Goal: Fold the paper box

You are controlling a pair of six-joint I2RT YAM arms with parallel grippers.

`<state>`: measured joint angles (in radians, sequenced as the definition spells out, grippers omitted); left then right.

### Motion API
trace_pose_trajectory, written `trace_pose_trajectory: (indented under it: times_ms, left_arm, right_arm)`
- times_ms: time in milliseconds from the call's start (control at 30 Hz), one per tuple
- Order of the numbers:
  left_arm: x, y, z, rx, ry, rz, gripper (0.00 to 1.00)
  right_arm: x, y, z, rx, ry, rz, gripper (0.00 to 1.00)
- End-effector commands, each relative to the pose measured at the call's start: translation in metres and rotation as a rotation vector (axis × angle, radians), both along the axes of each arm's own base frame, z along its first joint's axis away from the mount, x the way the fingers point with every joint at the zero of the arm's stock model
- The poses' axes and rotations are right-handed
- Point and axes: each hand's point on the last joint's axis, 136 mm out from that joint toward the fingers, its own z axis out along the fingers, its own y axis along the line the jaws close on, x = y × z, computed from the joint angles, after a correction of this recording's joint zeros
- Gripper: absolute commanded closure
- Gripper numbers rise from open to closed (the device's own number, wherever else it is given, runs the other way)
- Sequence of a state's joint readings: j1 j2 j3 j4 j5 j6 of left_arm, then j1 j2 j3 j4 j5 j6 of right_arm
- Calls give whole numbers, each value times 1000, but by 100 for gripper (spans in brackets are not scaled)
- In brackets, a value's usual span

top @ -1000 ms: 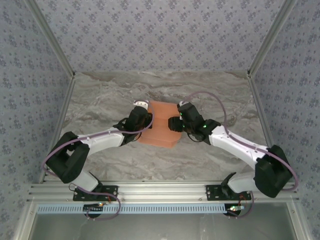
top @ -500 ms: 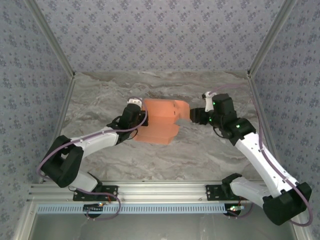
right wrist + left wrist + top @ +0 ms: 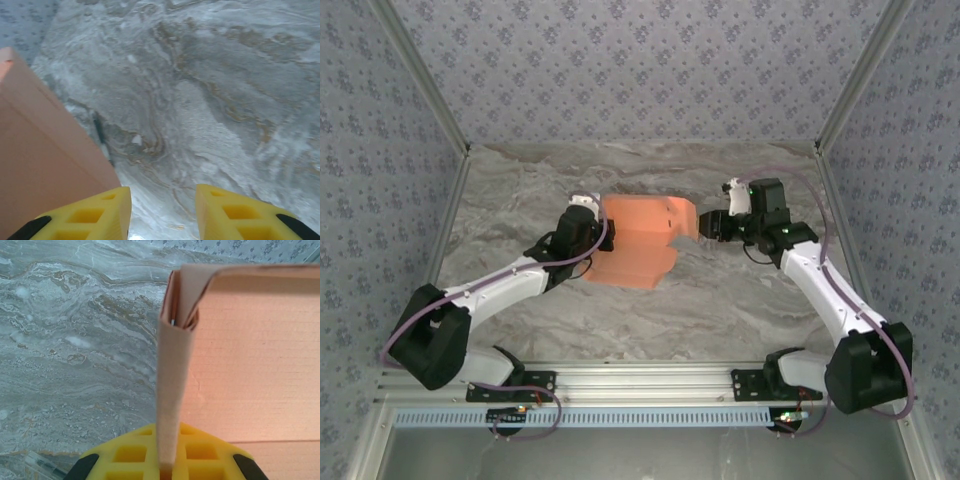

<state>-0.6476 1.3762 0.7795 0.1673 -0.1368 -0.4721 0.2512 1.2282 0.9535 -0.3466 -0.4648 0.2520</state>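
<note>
one paper box (image 3: 638, 245), two grippers (image 3: 167, 462) (image 3: 162, 202), one dark stick (image 3: 101, 137)

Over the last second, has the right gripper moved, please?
Yes. The right gripper has pulled back rightward off the salmon-orange paper box, toward the right edge of the grey marble table.

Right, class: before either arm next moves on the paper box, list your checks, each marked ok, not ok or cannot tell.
1. Left gripper clamped on a flap of the paper box: ok.
2. Right gripper jaws apart, nothing between them: ok.
3. Right gripper clear of the box: cannot tell, they sit close together.
4. Folding finished: not ok, the gripped flap stands on edge.
5. Table beside the box free: not ok, a thin dark stick lies there.
</note>
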Motion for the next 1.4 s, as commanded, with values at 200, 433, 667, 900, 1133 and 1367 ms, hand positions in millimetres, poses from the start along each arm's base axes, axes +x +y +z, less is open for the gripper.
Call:
trace_pose_trajectory:
  times_ms: [200,433,667,900,1133,1367]
  left_arm:
    - [-2,-3,6,-36,3,-15,100]
    - [-2,-5,4,-37,10,-22,100]
    - [-4,-7,2,-38,16,-31,100]
    - [-5,-8,2,-38,17,-38,100]
    - [-6,-8,3,-38,15,-39,100]
    - [-6,-8,4,-39,12,-41,100]
  right_arm:
    - [-15,38,13,105,-71,190,58]
    - [-17,50,10,92,-80,230,55]
    - [-14,58,4,79,-75,243,54]
    - [-12,71,2,49,-79,275,50]
    - [-11,79,1,14,-91,296,47]
    - [-14,88,2,-12,-104,330,44]
